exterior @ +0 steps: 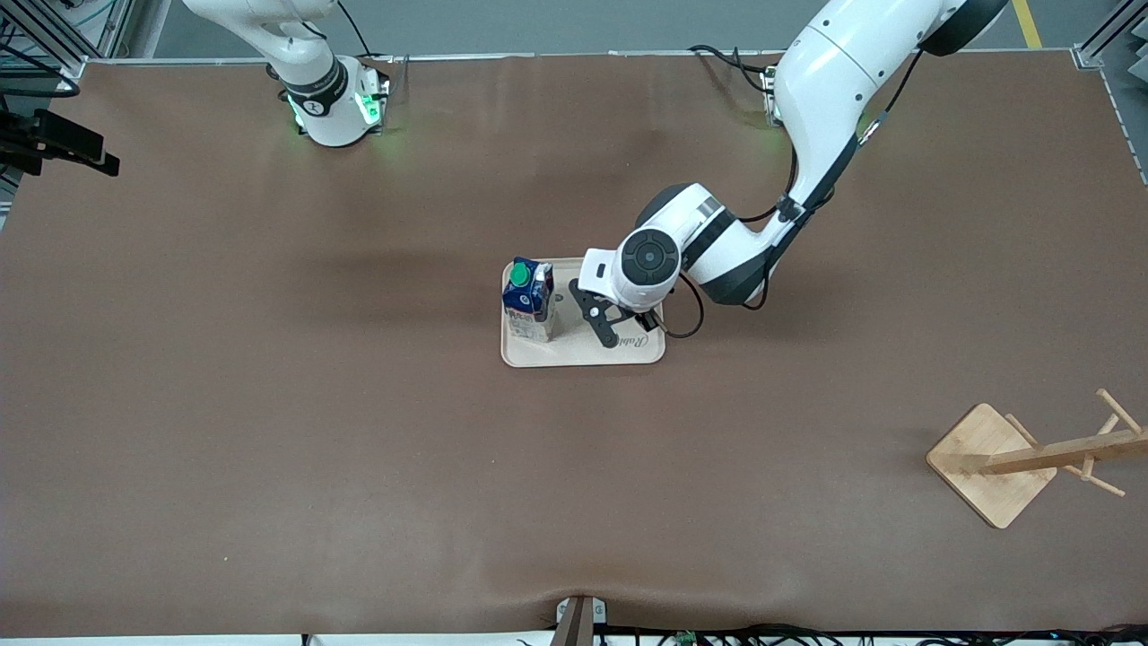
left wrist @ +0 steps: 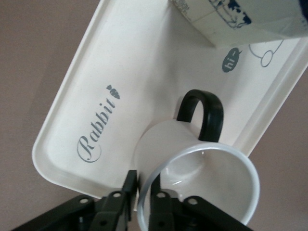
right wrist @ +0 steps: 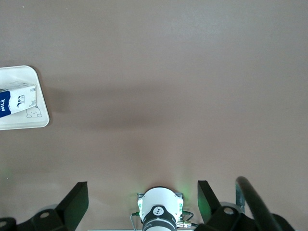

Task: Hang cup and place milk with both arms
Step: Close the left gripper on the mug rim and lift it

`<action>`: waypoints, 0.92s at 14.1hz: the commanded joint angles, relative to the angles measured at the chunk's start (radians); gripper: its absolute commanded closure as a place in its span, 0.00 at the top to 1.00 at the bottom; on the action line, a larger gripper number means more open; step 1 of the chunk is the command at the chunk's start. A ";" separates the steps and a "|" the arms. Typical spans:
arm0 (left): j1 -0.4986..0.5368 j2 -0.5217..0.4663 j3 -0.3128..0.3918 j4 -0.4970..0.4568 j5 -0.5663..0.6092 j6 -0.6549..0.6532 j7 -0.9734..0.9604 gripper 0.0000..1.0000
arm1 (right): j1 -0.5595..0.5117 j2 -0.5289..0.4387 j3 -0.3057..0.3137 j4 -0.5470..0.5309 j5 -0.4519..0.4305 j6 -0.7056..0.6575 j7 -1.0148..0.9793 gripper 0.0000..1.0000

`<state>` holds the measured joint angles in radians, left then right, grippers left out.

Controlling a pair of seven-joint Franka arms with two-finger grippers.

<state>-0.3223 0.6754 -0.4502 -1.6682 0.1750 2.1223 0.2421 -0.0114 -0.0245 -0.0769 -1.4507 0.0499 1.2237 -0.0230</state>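
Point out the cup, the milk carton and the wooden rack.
cup (left wrist: 168,144), left wrist view, on its white outer wall below the black handle.
milk carton (exterior: 527,301), front view, on its dark blue upper side under the green cap.
wooden rack (exterior: 973,449), front view, on its square base plate.

A brown mat (exterior: 269,431) is covering the whole table, lying flat and smooth. Metal trim (exterior: 538,56) is running along the table's edge by the bases, with grey floor (exterior: 556,22) showing above it and a yellow line (exterior: 1027,22) crossing that floor toward the left arm's end. Green light (exterior: 381,135) is glowing on the mat toward the right arm's end. Black brackets (exterior: 54,144) are jutting in over that end. Cables (exterior: 807,635) are trailing along the nearest edge, beside a small mount (exterior: 578,619). Soft, even lighting is casting faint shadows across the mat.
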 commanded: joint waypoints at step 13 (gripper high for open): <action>0.258 -0.246 -0.007 0.080 0.004 -0.257 -0.041 0.00 | -0.029 0.050 0.012 0.012 0.010 -0.004 -0.002 1.00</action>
<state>-0.1163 0.4747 -0.4495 -1.6160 0.1860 1.9336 0.2248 -0.0433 -0.0044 -0.0733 -1.4522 0.0506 1.2262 -0.0221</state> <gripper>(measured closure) 0.934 0.000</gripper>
